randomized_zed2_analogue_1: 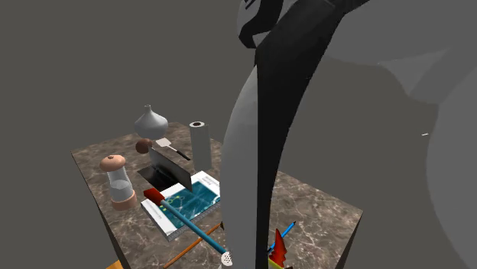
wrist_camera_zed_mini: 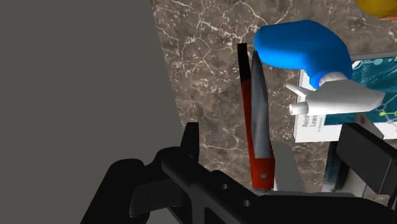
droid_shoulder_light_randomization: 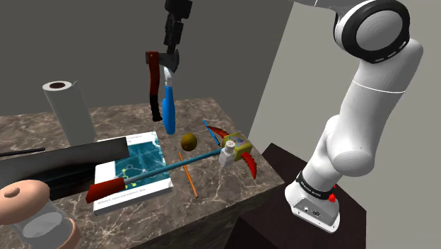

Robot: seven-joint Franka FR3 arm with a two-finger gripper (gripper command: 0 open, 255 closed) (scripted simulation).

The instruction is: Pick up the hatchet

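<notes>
Item: hatchet (droid_shoulder_light_randomization: 168, 107), red-and-black handle, red-and-grey head. Location: standing on the marble-patterned table (droid_shoulder_light_randomization: 219, 191), handle down. My tool (droid_shoulder_light_randomization: 170, 65) is open above its head end. Also on the table: book (droid_shoulder_light_randomization: 141, 166), small brown ball (droid_shoulder_light_randomization: 188, 141).

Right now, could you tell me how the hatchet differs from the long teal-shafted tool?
The hatchet stands handle-down on the table; the teal-shafted tool lies flat across the book. The hatchet's handle is short, thick and red-and-black; the tool's is long and thin. Both carry red parts.
</notes>
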